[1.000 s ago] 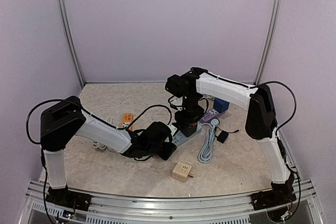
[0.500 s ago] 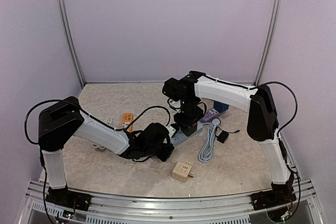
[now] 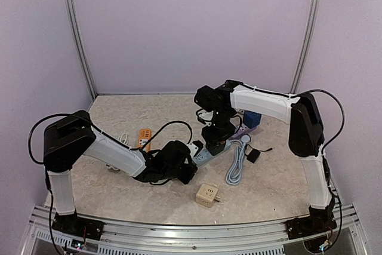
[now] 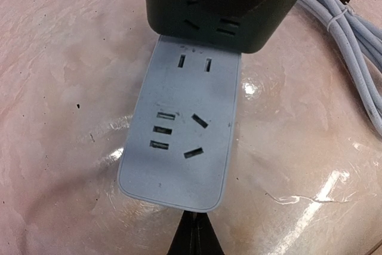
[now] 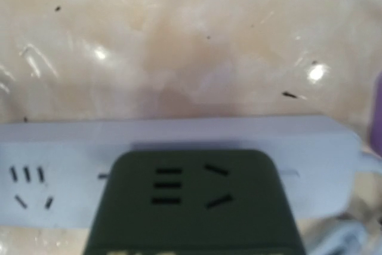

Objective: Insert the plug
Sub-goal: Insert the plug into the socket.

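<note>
Left gripper (image 4: 192, 238), tips pinched together on nothing, sits at the near end of the strip (image 4: 179, 165), whose long axis runs far-right to the dark plug (image 4: 227, 4) sitting on it, with the right gripper (image 3: 215, 137) straight above, farther arm, grip impossible to tell.
</note>
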`<control>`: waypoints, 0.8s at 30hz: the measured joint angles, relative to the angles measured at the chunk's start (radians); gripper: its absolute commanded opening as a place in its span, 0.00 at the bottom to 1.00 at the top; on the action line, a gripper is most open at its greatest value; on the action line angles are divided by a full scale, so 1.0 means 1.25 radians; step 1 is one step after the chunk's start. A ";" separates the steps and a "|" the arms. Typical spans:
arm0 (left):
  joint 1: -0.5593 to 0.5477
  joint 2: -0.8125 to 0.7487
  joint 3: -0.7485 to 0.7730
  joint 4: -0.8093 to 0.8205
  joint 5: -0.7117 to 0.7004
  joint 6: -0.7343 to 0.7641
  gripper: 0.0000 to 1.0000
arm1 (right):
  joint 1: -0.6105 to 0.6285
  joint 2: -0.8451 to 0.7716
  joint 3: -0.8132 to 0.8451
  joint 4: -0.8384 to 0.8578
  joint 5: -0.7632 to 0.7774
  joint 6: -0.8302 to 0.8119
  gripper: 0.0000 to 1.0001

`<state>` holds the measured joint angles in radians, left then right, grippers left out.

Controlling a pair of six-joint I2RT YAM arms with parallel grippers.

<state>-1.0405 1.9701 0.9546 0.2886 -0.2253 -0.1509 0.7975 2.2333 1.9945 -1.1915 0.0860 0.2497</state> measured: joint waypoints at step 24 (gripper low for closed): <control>0.001 -0.012 -0.004 0.002 -0.019 0.002 0.00 | -0.026 0.080 0.095 -0.074 -0.060 -0.013 0.00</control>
<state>-1.0393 1.9553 0.9493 0.2909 -0.2489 -0.1486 0.7654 2.3337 2.1132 -1.2846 0.0109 0.2337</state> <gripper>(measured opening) 0.003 0.571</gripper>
